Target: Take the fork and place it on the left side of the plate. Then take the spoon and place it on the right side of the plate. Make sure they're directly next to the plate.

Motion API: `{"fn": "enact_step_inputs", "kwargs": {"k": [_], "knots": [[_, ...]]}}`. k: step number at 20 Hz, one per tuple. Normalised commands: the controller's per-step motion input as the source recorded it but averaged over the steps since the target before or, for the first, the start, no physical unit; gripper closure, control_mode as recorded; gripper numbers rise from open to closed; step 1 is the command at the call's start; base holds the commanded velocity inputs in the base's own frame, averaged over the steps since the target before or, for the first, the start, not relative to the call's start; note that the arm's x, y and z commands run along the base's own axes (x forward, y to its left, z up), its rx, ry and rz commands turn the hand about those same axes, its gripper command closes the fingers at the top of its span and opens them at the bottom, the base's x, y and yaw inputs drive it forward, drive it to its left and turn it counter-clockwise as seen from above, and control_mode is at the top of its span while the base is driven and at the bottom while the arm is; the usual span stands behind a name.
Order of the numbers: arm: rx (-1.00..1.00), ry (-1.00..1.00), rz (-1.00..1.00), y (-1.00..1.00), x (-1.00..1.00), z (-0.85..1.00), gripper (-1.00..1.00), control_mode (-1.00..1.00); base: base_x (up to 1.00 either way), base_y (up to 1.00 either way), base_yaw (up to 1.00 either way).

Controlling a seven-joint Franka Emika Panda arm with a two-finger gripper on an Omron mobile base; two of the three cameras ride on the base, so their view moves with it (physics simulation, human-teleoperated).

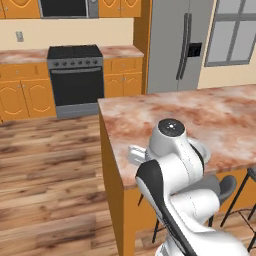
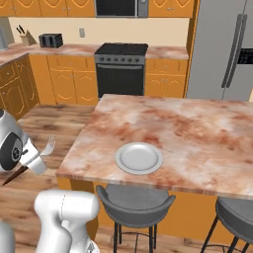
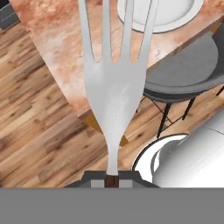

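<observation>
The marbled island counter (image 2: 197, 133) is taking up most of the right base view, running from about 9 o'clock across to 3 o'clock. A grey stool (image 2: 134, 198) is tucking under its near edge at 6 o'clock. The plate (image 2: 139, 158) is lying flat on the counter near that near edge, slightly toward 5 o'clock from the centre of the right base view; in the hand view its rim (image 3: 175, 24) is showing at 1 o'clock.

The gripper (image 3: 112, 180) is pinching the fork (image 3: 114, 83) by the top of its dark brown handle, the tines pointing toward 12 o'clock in the hand view. In the right base view the fork (image 2: 48, 146) is hanging in the air off the counter's left edge, at 9 o'clock from the plate and well apart from it.
</observation>
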Motion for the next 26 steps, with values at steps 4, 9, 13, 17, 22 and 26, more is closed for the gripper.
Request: {"fn": "enact_step_inputs", "kwargs": {"k": [4, 9, 13, 17, 22, 26], "knots": [[0.05, 0.05, -0.13, -0.64, 0.65, -0.08, 1.00, -1.00, 0.00, 0.00, 0.00], [0.04, 0.10, 0.06, -0.59, 0.78, -0.35, 1.00, -1.00, 0.00, 0.00, 0.00], [0.00, 0.05, 0.24, -0.31, 0.69, -0.36, 1.00, -1.00, 0.00, 0.00, 0.00], [0.00, 0.00, 0.30, -0.04, 0.62, -0.26, 1.00, -1.00, 0.00, 0.00, 0.00], [0.00, 0.00, 0.33, 0.00, 0.80, -0.22, 1.00, -1.00, 0.00, 0.00, 0.00], [-0.01, 0.00, 0.24, 0.00, 0.74, -0.05, 1.00, -1.00, 0.00, 0.00, 0.00]]}}
